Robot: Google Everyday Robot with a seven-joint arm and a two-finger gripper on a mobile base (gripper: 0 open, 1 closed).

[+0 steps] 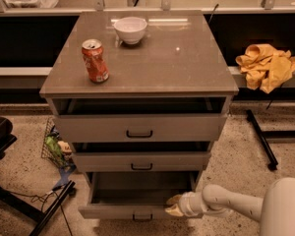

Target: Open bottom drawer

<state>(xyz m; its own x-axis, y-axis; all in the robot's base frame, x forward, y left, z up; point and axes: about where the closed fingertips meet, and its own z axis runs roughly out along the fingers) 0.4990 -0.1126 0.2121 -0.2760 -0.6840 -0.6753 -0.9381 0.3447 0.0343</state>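
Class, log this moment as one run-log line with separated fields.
task: open bottom drawer | hand: at drawer front, right end | bottom drawer: pulled out | cabinet top: soda can, bowl

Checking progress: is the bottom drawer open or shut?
Open: the bottom drawer juts out, its inside showing; the gripper sits at its front rim.

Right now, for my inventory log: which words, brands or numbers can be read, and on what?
Red metal soda can on the grey cabinet top: markings unreadable.
Cream-coloured gripper, at the front edge of the pulled-out bottom drawer: no text.
Nothing else bears legible text.
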